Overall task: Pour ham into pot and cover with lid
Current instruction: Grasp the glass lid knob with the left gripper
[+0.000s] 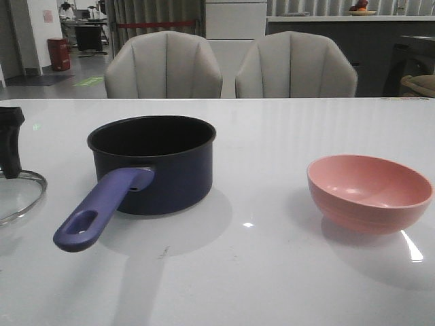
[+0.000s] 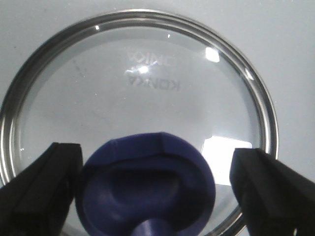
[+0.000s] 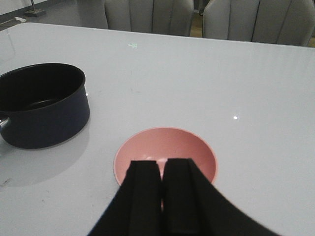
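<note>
The dark navy pot (image 1: 153, 166) stands left of the table's middle, its blue-purple handle (image 1: 98, 210) pointing toward the front-left. The glass lid (image 1: 20, 193) lies flat at the far left. In the left wrist view my left gripper (image 2: 155, 169) is open, with its fingers on either side of the lid's dark-blue knob (image 2: 147, 187). One of its black fingers (image 1: 8, 142) shows at the front view's left edge. My right gripper (image 3: 161, 167) is shut on nothing and hovers over the pink bowl (image 3: 167, 145), which looks empty. The ham is not in view; the pot's (image 3: 42, 105) inside looks only dark.
The pink bowl (image 1: 370, 193) sits at the right of the white glossy table (image 1: 272, 272). Two grey chairs (image 1: 163, 68) (image 1: 296, 68) stand beyond the far edge.
</note>
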You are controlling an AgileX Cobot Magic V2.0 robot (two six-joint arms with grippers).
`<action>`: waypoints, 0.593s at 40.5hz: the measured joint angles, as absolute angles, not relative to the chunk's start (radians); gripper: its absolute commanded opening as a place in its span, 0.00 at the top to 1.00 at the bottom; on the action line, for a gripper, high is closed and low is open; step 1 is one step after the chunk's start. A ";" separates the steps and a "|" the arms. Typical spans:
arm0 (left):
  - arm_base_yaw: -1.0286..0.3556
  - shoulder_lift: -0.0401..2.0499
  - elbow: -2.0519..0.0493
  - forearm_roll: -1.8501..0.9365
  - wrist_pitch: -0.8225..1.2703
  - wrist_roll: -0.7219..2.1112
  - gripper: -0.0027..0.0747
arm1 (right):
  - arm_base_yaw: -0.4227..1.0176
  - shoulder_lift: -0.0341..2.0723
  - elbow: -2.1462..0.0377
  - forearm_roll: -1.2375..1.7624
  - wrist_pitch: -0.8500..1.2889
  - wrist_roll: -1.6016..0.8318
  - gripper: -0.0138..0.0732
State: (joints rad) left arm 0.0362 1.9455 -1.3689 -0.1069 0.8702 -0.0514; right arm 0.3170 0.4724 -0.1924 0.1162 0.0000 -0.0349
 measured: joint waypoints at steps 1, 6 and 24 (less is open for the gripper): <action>0.036 1.945 -1.369 -0.107 0.869 -0.054 0.37 | 0.317 0.472 -0.192 0.116 0.000 -0.035 0.66; 0.036 1.945 -1.369 -0.102 0.869 -0.054 0.58 | 0.317 0.472 -0.192 0.116 0.000 -0.035 0.66; 0.036 1.947 -1.397 -0.102 0.912 -0.059 0.65 | 0.317 0.472 -0.191 0.116 0.000 -0.035 0.66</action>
